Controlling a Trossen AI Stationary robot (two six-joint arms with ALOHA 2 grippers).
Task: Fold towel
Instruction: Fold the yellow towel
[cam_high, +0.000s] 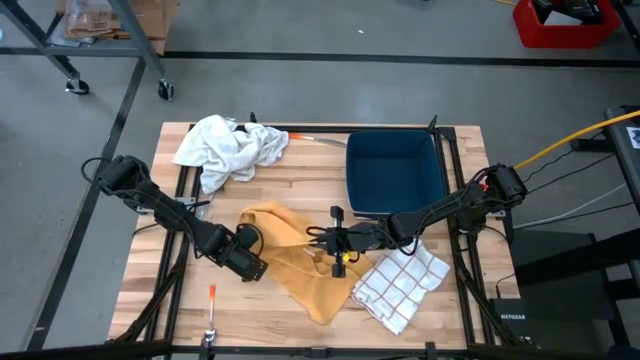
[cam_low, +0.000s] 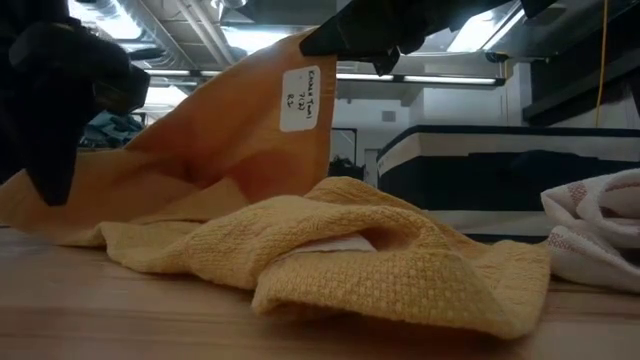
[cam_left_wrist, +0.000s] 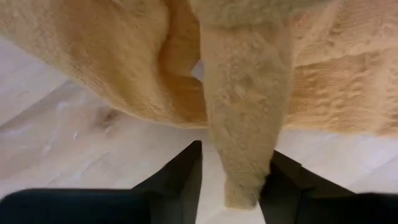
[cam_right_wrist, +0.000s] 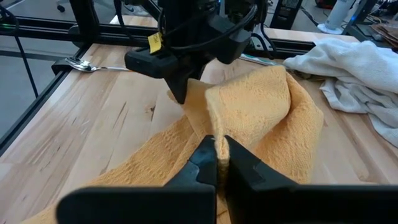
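Observation:
A mustard-yellow towel (cam_high: 292, 262) lies crumpled mid-table, its near part (cam_low: 400, 270) bunched on the wood. Part of it is raised between the two grippers like a sheet, and a white tag (cam_low: 305, 98) shows on it. My left gripper (cam_high: 252, 256) is at the towel's left side, closing on a fold. My right gripper (cam_high: 336, 247) is at the towel's right side, shut on an edge. In the right wrist view the left gripper (cam_right_wrist: 180, 74) stands just beyond the raised cloth. My left gripper has a narrow bunched fold of the towel (cam_left_wrist: 245, 149) between its two fingers (cam_left_wrist: 180, 180), coming from the table's left. The fold runs forward from between the fingers into the rest of the cloth. My right gripper pinches a thin edge of the towel (cam_right_wrist: 217, 142) between its fingers (cam_right_wrist: 202, 163), coming from the table's right. The held edge is lifted off the table, and the cloth slopes down from it to the wood.
A white towel (cam_high: 230, 145) lies heaped at the far left. A dark blue bin (cam_high: 395, 170) stands at the far right, and a white checked cloth (cam_high: 402, 284) lies near it. An orange-handled spoon (cam_high: 210, 335) lies near the front-left edge.

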